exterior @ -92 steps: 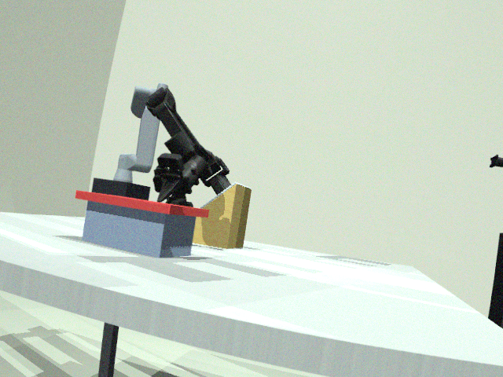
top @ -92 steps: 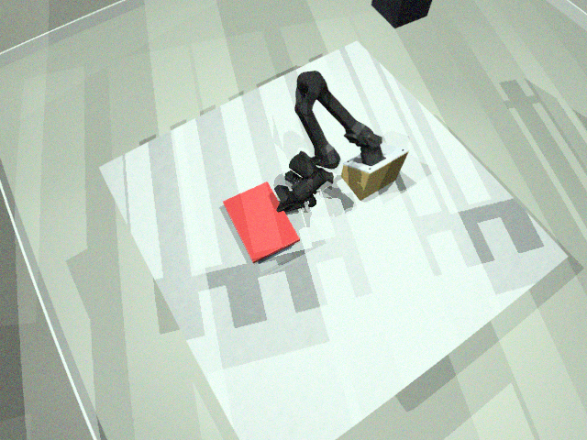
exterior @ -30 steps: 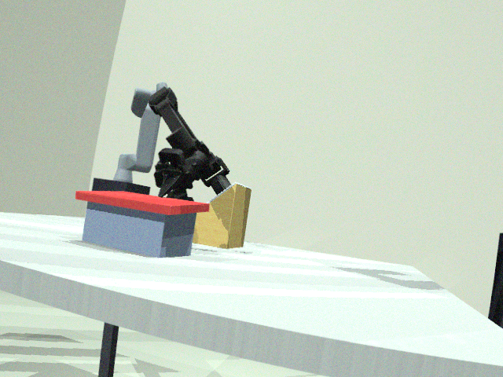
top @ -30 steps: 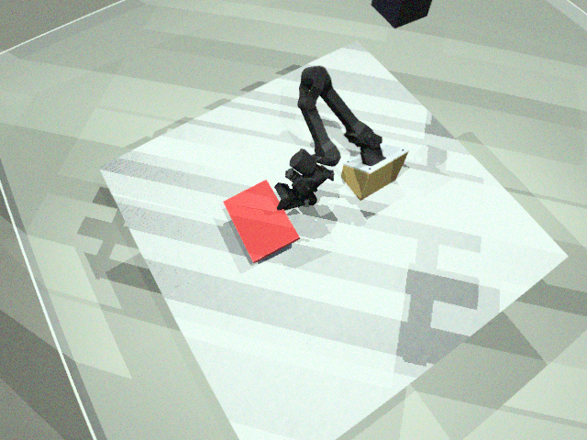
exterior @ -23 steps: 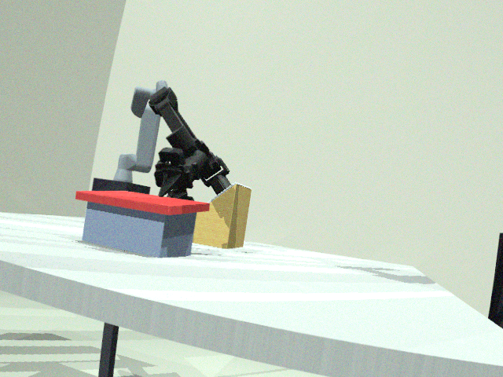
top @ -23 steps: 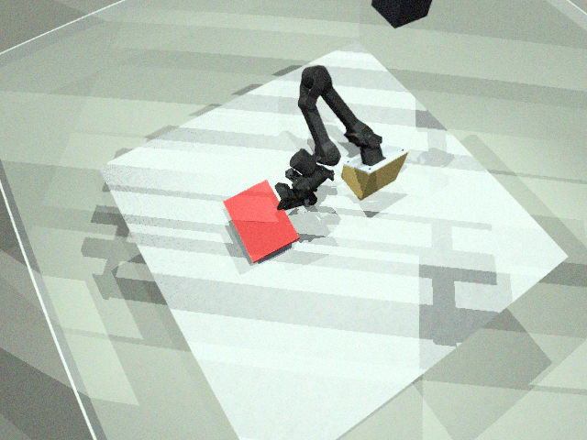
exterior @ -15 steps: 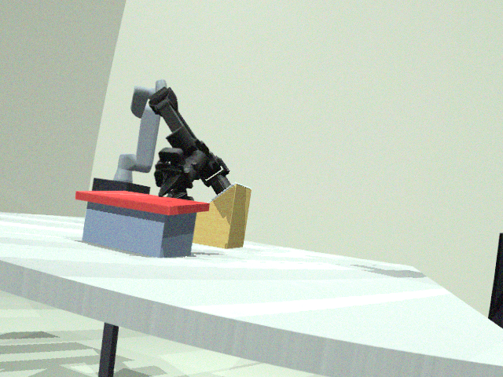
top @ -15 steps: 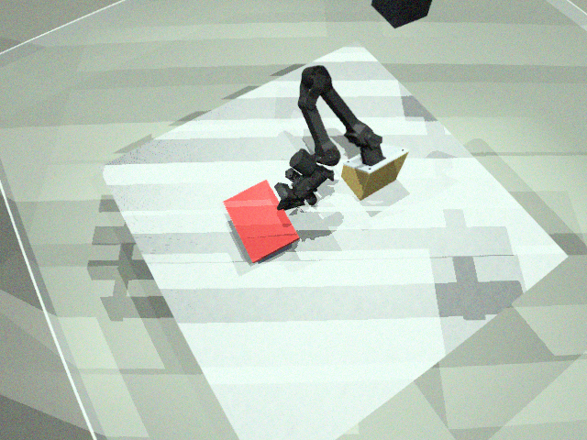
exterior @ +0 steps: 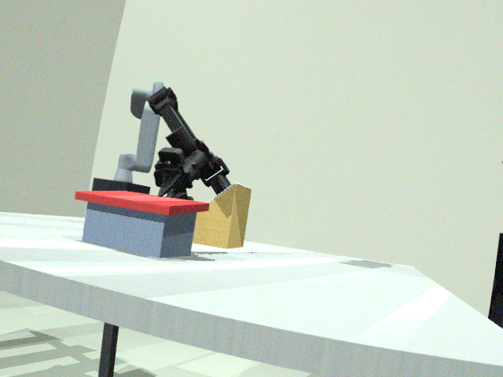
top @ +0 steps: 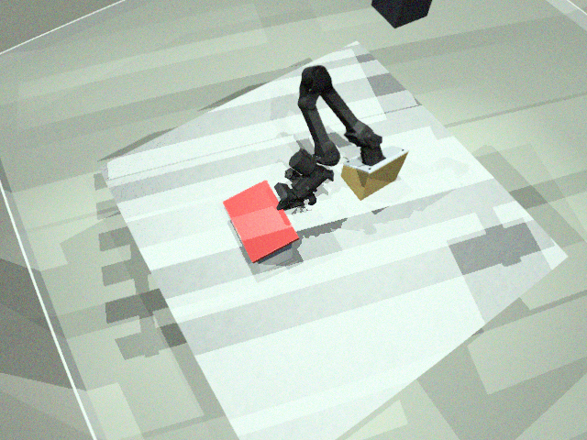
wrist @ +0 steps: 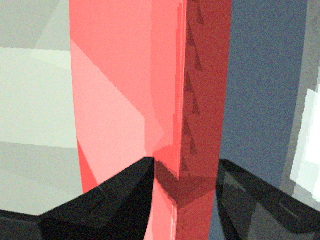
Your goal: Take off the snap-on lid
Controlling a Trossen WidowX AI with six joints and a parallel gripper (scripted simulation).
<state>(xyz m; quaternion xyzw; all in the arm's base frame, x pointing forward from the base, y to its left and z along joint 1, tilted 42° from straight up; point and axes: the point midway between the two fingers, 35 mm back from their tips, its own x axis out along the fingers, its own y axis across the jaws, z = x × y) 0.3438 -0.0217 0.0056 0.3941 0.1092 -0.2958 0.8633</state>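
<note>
The red lid (top: pixel 260 222) (exterior: pixel 122 197) (wrist: pixel 110 50) lies over the top of the blue-grey storage box (exterior: pixel 122 227) (wrist: pixel 265 75), right side up. Whether there is a thin gap between lid and box is not clear. The box stands on the table. My gripper (top: pixel 283 206) (wrist: pixel 184 168) is shut on the lid's rim on the side facing the arm's base, with one finger over the top face and the other against the underside of the rim. In the exterior view the fingertips are hidden behind the lid.
The arm's wedge-shaped wooden mount (top: pixel 391 175) (exterior: pixel 237 219) stands on the table (top: pixel 331 341) (exterior: pixel 284 292) near the box. A grey arm (exterior: pixel 148 137) on a black base (exterior: pixel 122 185) shows in the background of the exterior view. Patchy shadows cross the table.
</note>
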